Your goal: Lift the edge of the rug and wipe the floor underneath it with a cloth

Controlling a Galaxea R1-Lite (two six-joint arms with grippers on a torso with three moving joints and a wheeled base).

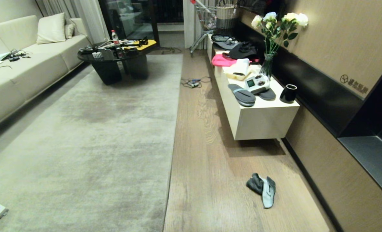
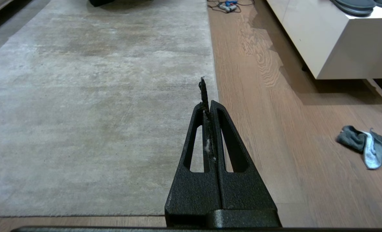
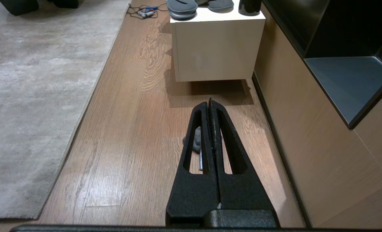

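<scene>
Living-room floor (image 1: 210, 180) of light wood-grain planks runs as a bare strip between a large pale rug and a low white cabinet (image 1: 262, 119) against the wall, with a sofa (image 1: 16, 67) and a dark round table (image 1: 116, 61) at the far side of the rug. Rug edge (image 1: 173, 154) lies flat along the plank strip, straight and undisturbed, so no lifting has begun. Cloth (image 1: 262, 189) lies crumpled on the bare planks near the wall, just short of the cabinet's near end and well apart from the rug; its dark and paler sides both show, which suggests it was dropped loose rather than folded for use. Neither arm appears in the head view. Left gripper (image 2: 210, 104) hangs above the rug border with its fingers pressed together, holding nothing of the task, though a dark frayed strand sticks out from between the tips. Right gripper (image 3: 209, 103) hangs over the planks with the cloth showing through and below its frame, fingers likewise closed and empty. Judgement: this placement suits a division of work, the left arm over the border it would raise and the right over the rag it would fetch; both must open before anything can be taken. Grey slippers (image 1: 242, 95) on the cabinet are not the wiping rag.
</scene>
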